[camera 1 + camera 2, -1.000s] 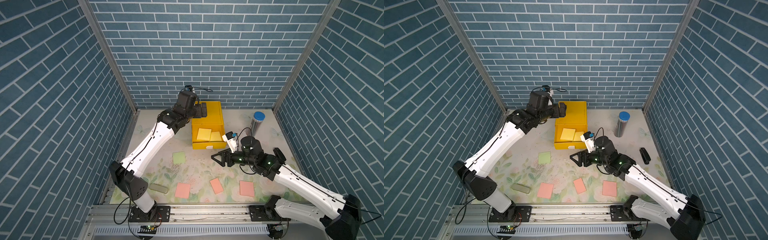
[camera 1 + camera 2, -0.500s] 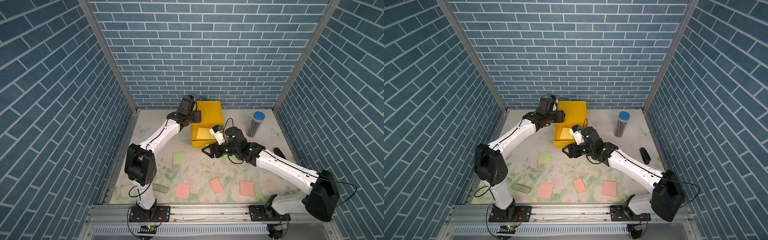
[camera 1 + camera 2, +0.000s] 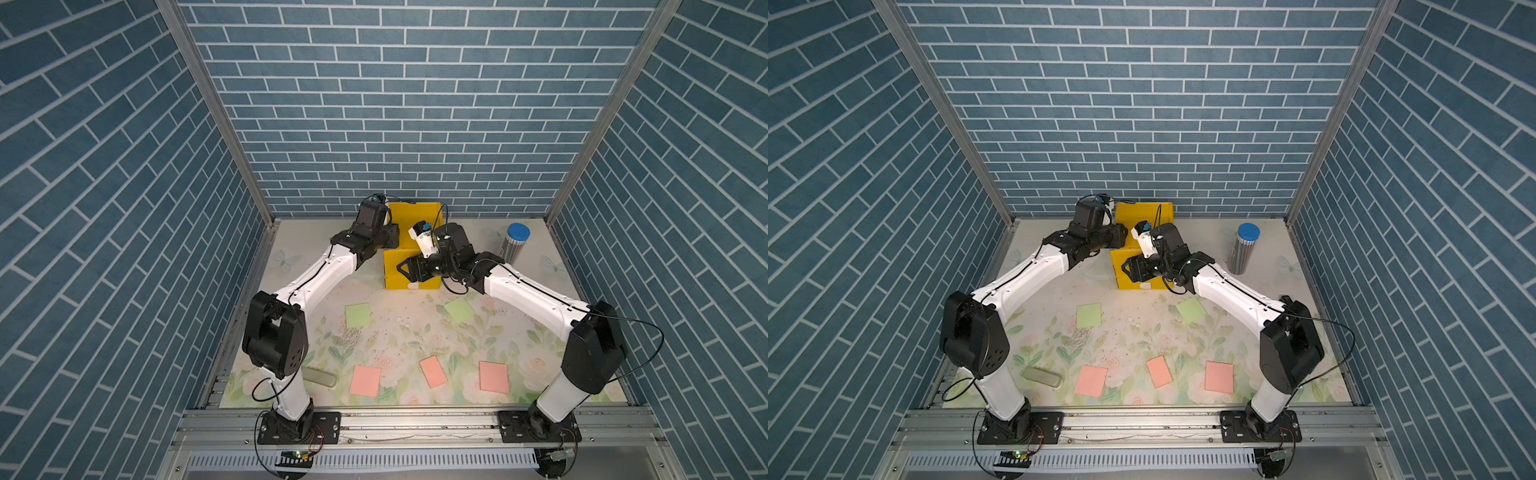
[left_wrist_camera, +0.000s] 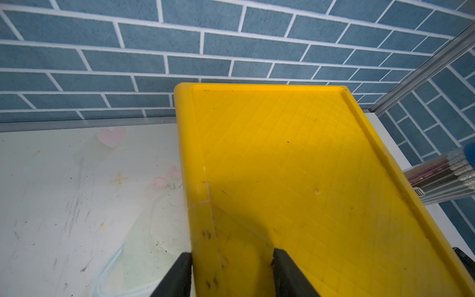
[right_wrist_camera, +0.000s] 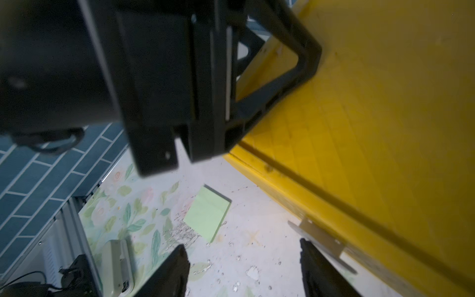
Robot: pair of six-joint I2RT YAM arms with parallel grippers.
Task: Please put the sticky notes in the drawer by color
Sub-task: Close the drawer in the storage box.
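The yellow drawer cabinet (image 3: pixel 415 216) stands at the back of the table. My left gripper (image 4: pixel 232 272) is part open over its left top edge, one finger outside the wall and one on the top (image 4: pixel 282 167). My right gripper (image 3: pixel 405 269) hangs open at the cabinet's front, with nothing between its fingers, close to a white tab handle (image 5: pixel 321 239). No drawer shows its inside. Two pale green sticky notes (image 3: pixel 358 315) (image 3: pixel 459 310) lie mid-table. Three pink sticky notes (image 3: pixel 365 380) (image 3: pixel 433 372) (image 3: pixel 493 376) lie near the front. No yellow notes are in view.
A blue-capped grey cylinder (image 3: pixel 515 245) stands to the right of the cabinet. A grey-green oblong case (image 3: pixel 319 378) lies at the front left beside the left arm's base. Brick-patterned walls close in the back and both sides.
My left gripper came down and closed partway over the cabinet's edge. My right gripper moved in to the cabinet's front. The open drawer with the yellow notes no longer shows.
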